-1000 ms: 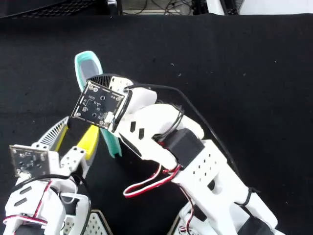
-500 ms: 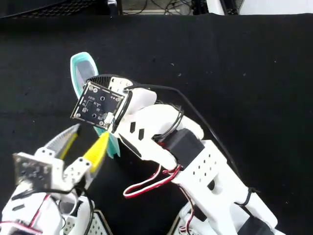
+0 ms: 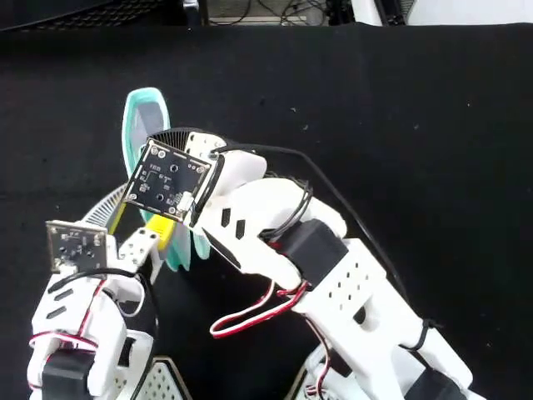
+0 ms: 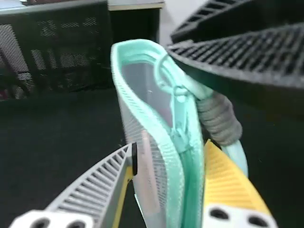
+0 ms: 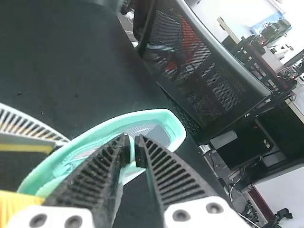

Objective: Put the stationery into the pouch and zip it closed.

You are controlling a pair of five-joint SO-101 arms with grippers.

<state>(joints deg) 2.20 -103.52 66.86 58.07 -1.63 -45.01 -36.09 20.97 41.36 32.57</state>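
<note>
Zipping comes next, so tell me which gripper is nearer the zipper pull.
Right. The right gripper is closed right beside the zipper pull on the pouch; the left gripper straddles the pouch body farther along, apart from the pull.

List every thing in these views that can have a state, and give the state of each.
pouch: standing on edge, held by the right tool.
zip slider: near the pouch's upper end; I cannot tell how far the zip is closed.
right tool: shut on the pouch's upper edge.
left tool: part open around the pouch, one finger on each side.
</note>
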